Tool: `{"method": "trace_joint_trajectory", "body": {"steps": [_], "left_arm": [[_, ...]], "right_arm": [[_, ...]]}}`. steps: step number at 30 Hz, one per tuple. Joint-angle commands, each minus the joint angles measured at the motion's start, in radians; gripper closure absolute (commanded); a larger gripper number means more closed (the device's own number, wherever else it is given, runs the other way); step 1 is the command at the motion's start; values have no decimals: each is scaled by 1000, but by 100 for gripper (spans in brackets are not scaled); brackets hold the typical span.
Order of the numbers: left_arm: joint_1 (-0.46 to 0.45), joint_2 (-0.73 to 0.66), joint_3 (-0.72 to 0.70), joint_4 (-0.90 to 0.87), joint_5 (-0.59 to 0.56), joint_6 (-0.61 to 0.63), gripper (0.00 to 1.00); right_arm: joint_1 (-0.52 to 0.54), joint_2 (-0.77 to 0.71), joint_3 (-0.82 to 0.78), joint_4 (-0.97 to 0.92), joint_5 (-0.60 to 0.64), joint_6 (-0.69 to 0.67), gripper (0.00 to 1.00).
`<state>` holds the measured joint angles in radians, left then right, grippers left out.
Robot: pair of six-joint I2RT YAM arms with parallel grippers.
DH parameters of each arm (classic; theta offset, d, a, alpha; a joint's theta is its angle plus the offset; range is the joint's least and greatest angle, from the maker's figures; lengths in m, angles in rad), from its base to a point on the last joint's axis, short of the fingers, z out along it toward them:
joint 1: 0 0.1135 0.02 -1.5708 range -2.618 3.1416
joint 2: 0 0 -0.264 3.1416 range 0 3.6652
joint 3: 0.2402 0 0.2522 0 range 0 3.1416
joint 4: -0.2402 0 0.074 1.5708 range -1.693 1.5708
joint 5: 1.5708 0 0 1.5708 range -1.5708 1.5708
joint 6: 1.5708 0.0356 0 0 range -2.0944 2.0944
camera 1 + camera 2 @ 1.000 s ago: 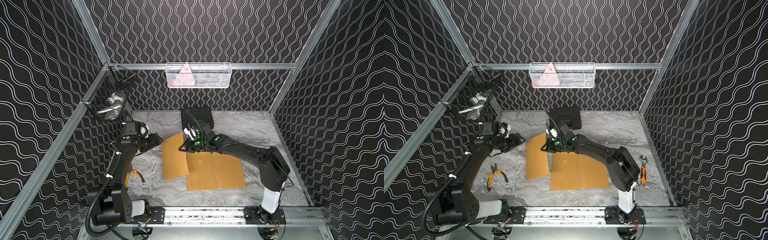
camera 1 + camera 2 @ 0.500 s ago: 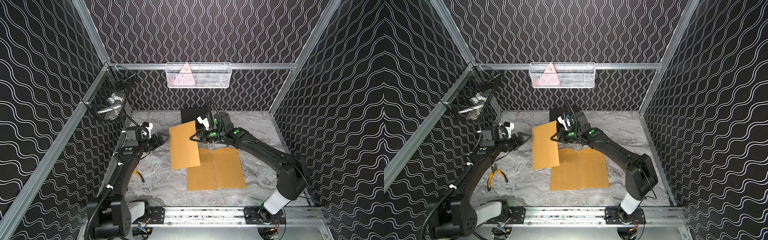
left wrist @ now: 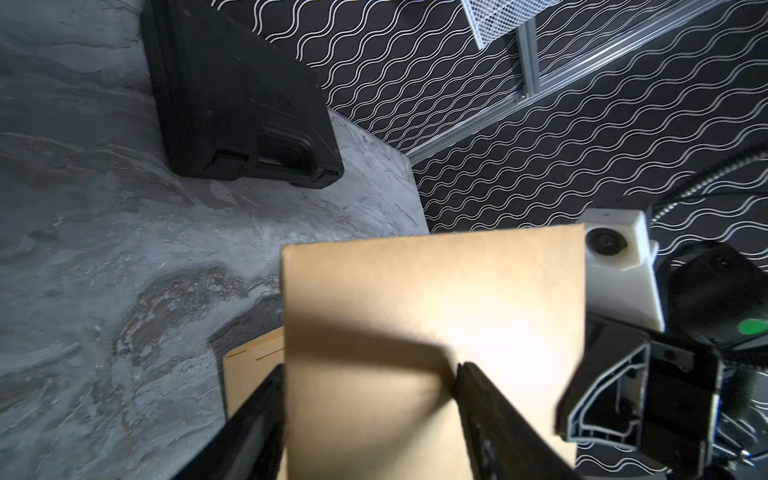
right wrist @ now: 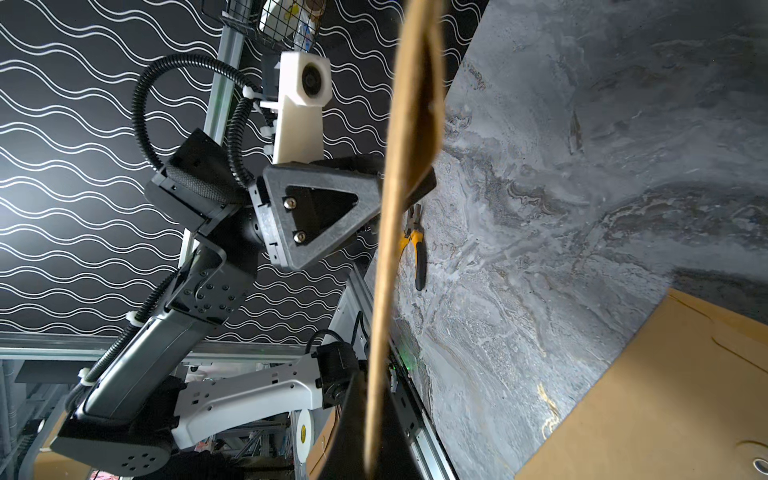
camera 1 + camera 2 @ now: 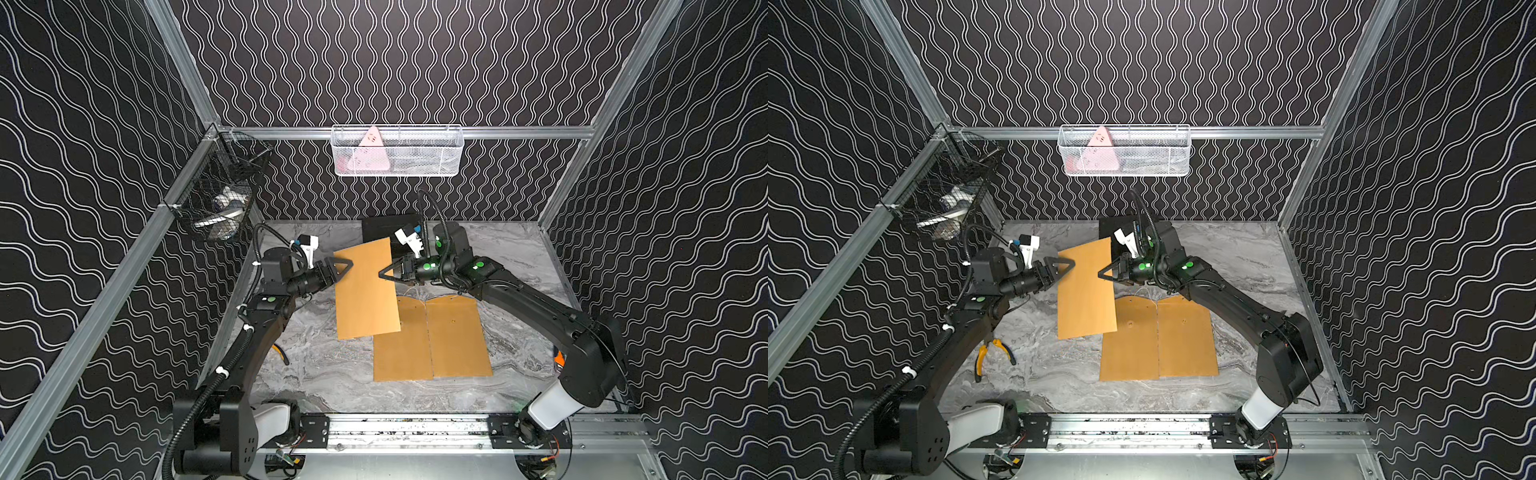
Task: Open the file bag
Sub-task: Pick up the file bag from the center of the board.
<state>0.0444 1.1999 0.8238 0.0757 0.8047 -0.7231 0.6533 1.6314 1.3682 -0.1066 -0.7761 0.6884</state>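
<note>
One brown file bag point(image 5: 365, 291), held clear of the desk point(image 5: 324, 374). One side edge clamped in the right tool point(image 5: 384, 274); the left tool point(image 5: 347, 266) part-open, jaws astride the opposite edge.

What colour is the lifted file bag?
Plain tan-brown; the file bag shows best in a top view.

We note the file bag point(image 5: 365, 291): tan kraft paper, matt, smooth. Desk point(image 5: 328, 374): grey marble-look top, smooth, faint sheen. Left gripper point(image 5: 346, 268): matt black plastic, slightly grainy. Frame rail point(image 5: 519, 132): bare brushed metal. Basket point(image 5: 415, 166): white-coated wire mesh. Pliers point(image 5: 983, 353): glossy yellow grips.
</note>
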Motion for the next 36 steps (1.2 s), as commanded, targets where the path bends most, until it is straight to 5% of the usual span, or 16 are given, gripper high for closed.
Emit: {"method": "trace_joint_trajectory", "body": {"steps": [1, 11, 15, 25, 36], "left_arm": [[-2, -15, -2, 124, 38, -74, 44], [-2, -61, 8, 95, 17, -62, 100], [-1, -58, -6, 139, 6, -85, 100], [-3, -57, -3, 193, -65, -104, 100], [-1, -3, 14, 218, -116, -83, 100]], "right_arm": [[-5, -2, 7, 49, -17, -3, 100], [-14, 24, -3, 89, -25, 22, 100], [-14, 15, -15, 91, -27, 21, 97], [-16, -9, -79, 145, -44, 64, 66], [-5, -68, -191, 213, -40, 115, 62]]}}
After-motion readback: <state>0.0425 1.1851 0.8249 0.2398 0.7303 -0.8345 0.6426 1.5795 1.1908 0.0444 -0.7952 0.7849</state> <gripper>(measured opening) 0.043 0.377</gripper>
